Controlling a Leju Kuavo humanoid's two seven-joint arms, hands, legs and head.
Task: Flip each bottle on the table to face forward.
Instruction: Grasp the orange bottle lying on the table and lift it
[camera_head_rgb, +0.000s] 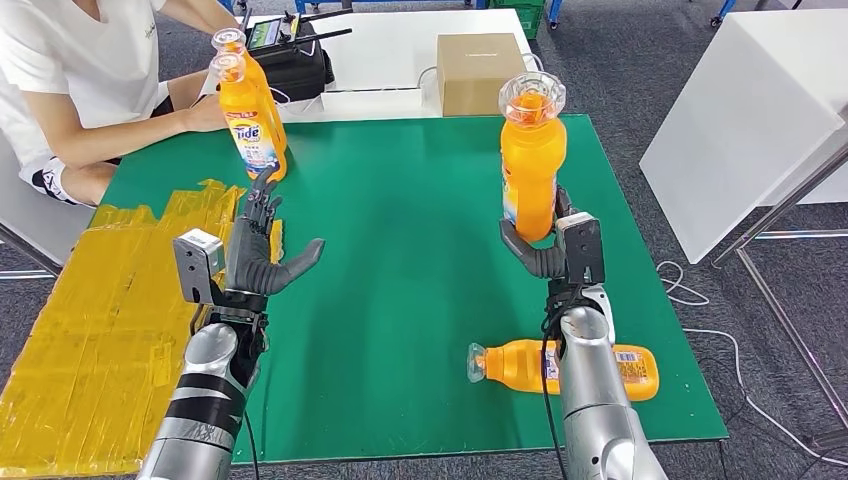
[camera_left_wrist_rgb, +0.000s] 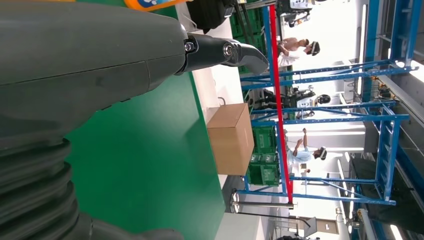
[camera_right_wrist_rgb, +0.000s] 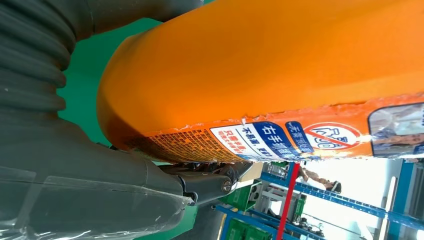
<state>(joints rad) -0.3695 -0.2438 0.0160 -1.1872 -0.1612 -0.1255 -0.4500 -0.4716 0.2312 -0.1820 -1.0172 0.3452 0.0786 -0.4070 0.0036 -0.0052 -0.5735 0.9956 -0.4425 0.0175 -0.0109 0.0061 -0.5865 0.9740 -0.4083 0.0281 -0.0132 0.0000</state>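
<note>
My right hand grips an orange bottle near its base and holds it upright over the right side of the green table. In the right wrist view the bottle is pressed against the hand, its printed label edge showing. A second orange bottle lies on its side near the front right edge, partly behind my right forearm. Two orange Tide bottles stand at the back left, a person's hand on them. My left hand hovers open over the table's left part, nothing in it; its thumb shows in the left wrist view.
Crumpled yellow sheeting covers the left part of the table. A person in white sits at the back left. Beyond the table are a cardboard box, a black bag and a white table. A white panel stands to the right.
</note>
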